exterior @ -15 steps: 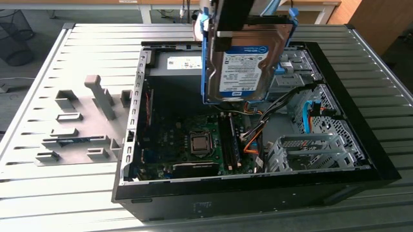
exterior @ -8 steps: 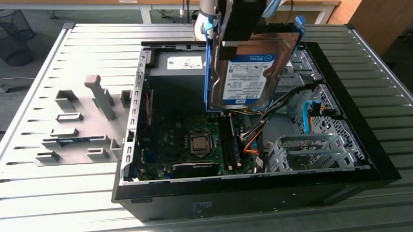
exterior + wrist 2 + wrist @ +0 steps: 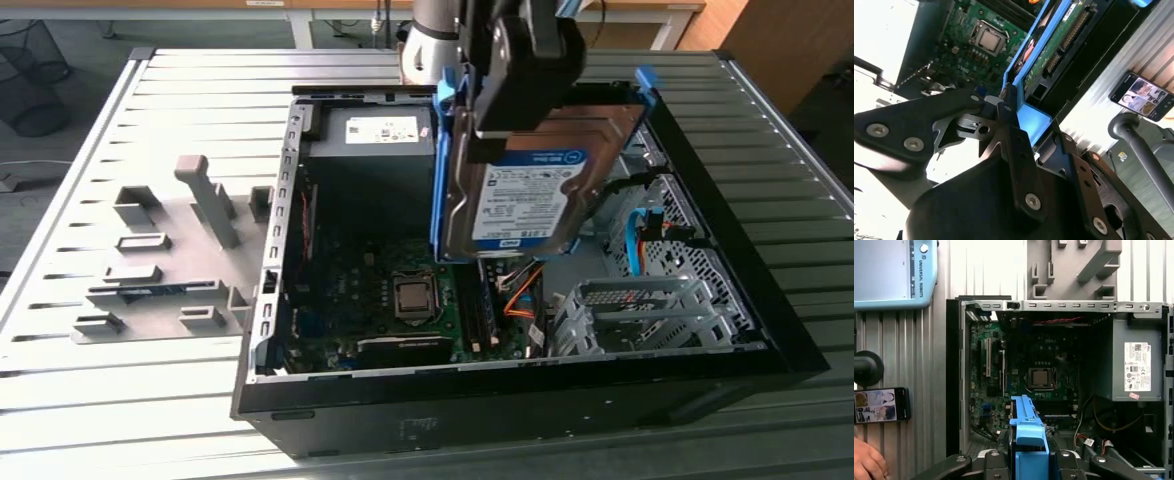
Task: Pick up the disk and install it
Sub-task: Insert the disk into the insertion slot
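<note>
Blue-framed disk [image 3: 527, 195], white-and-blue label showing, clamped in gripper [image 3: 514, 105] above open computer case [image 3: 534, 410]; white sticker [image 3: 383, 128] on power supply [image 3: 327, 125].

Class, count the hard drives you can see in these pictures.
1: the disk, clamped in the gripper above the open computer case. Others may be hidden behind it.
</note>
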Robot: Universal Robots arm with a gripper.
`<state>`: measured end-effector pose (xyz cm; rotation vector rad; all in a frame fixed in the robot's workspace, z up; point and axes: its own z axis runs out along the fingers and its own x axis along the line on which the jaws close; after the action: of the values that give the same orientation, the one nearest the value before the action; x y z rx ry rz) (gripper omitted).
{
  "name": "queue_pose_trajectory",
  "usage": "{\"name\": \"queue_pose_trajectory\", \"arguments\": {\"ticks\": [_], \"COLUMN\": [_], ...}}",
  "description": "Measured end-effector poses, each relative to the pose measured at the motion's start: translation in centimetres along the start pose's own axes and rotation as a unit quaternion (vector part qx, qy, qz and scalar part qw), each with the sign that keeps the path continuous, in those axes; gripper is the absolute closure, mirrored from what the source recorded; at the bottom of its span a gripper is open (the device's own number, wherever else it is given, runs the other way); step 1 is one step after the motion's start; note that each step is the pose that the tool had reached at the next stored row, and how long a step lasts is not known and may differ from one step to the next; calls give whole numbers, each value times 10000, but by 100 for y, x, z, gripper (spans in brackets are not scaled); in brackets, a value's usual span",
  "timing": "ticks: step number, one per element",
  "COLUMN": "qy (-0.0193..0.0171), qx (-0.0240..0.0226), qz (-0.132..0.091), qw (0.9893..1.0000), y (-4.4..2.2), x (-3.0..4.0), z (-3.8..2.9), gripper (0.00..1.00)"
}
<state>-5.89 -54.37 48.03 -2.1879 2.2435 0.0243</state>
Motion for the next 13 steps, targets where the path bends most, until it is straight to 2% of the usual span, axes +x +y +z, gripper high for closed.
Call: {"name": "queue_pose_trajectory", "arguments": {"ticks": [3,13], "qy": [-1,1], "qx": [0,-3], "qz": [0,0], "qw": [10000,10000], "y": [-94,-471], "x": [28,70], "z": [10,52], "gripper": [63,63]}}
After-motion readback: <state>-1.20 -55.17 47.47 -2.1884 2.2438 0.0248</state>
